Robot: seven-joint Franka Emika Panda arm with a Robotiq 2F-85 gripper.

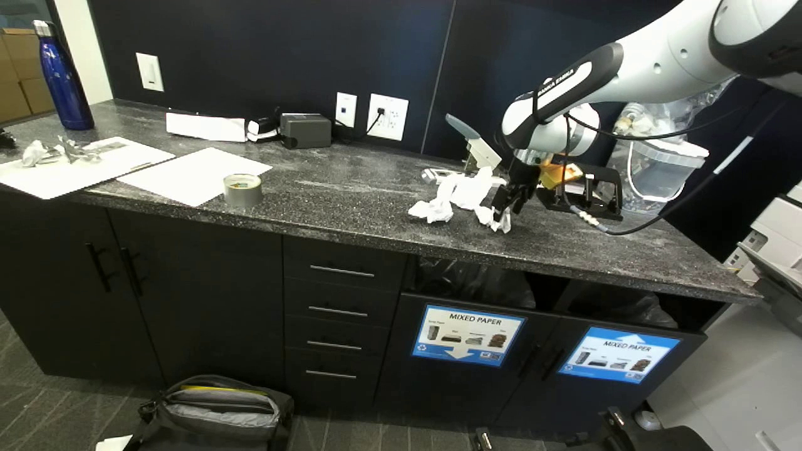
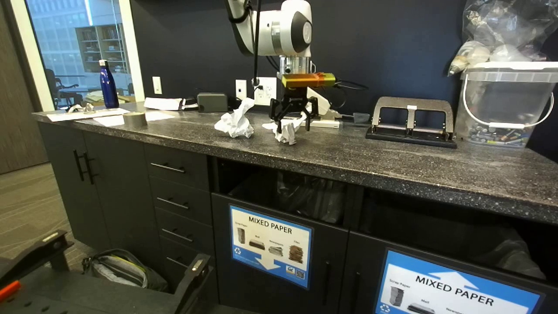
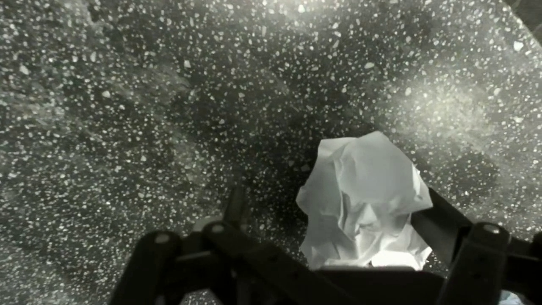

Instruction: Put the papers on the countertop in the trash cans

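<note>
My gripper (image 1: pixel 515 197) is low over the dark countertop (image 1: pixel 351 210), open, with its fingers on either side of a crumpled paper wad (image 2: pixel 286 132). In the wrist view that wad (image 3: pixel 364 190) lies close to the right finger, with a gap to the left finger. Another paper wad (image 2: pixel 235 122) lies beside the gripper. Several more crumpled bits (image 1: pixel 37 153) lie on flat sheets at the counter's far end. The two trash cans, with blue-and-white labels, are below the counter: one trash can (image 1: pixel 467 335) under the wads and one trash can (image 1: pixel 617 354) beside it.
Behind the wads stands a white device (image 1: pixel 482 153). A hole punch (image 2: pixel 409 120) and a clear bucket (image 2: pixel 497 109) stand along the wall. A tape roll (image 1: pixel 243 190), a grey box (image 1: pixel 306 130) and a blue bottle (image 1: pixel 66 81) are also on the counter.
</note>
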